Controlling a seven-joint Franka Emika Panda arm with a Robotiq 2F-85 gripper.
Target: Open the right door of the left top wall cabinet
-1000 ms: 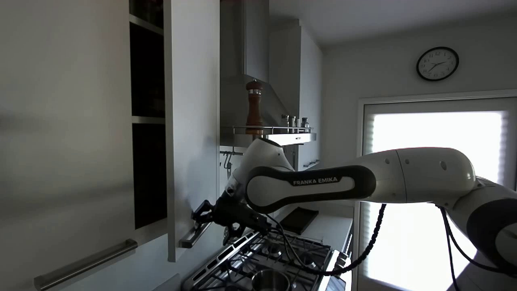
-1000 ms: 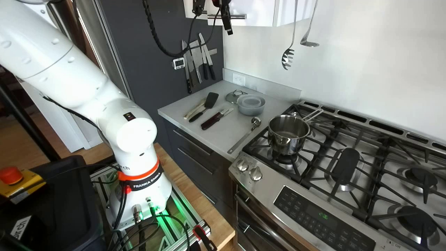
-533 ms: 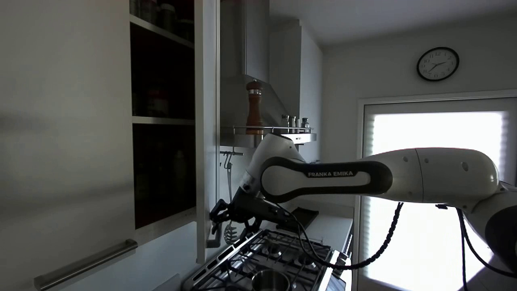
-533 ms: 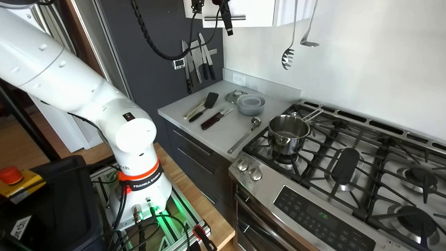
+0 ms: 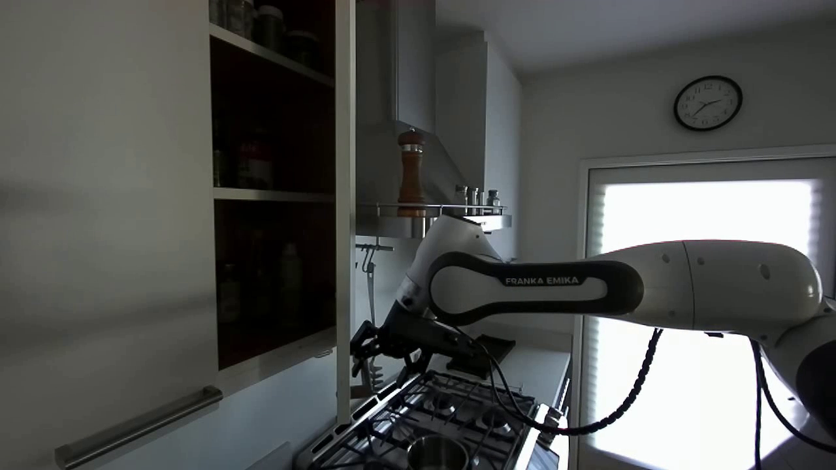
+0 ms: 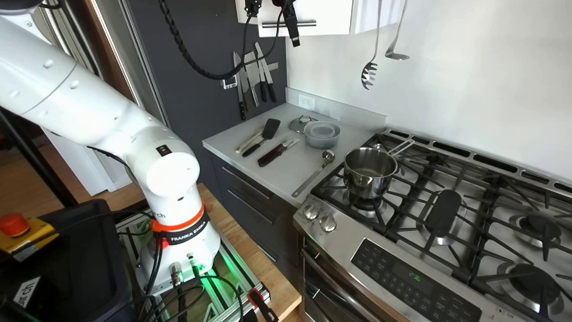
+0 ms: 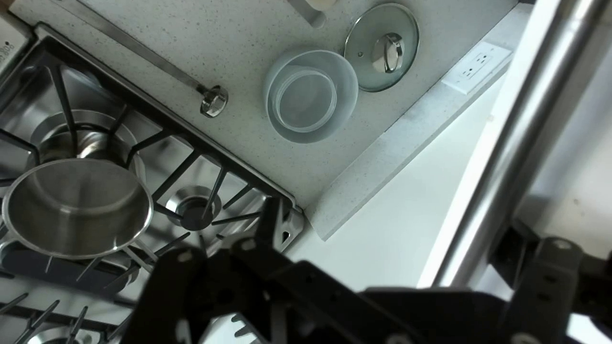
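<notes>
The right door (image 5: 345, 196) of the left top wall cabinet (image 5: 271, 194) stands swung open, almost edge-on in an exterior view. Its front shows in another exterior view (image 6: 328, 15), with the bar handle (image 6: 288, 23) at the lower edge. The cabinet's dark interior shows shelves with jars and bottles. My gripper (image 5: 385, 362) is at the handle, low on the door's outer side. In the wrist view, the handle bar (image 7: 516, 143) runs between the widely spread fingers of my gripper (image 7: 397, 229). One finger is on the door-face side of the bar. Contact is hidden.
The wider left door (image 5: 104, 196) is closed. The steel hood with a pepper mill (image 5: 411, 173) is beside the open door. Below are the gas stove (image 6: 429, 250) with a steel pot (image 6: 370, 172), and hanging utensils (image 6: 368, 74). A counter (image 7: 239, 48) holds bowls and a lid.
The right door has swung wider, to the right in an exterior view, showing more of the interior. My gripper and arm have moved right with it, more slowly in the last half second.
</notes>
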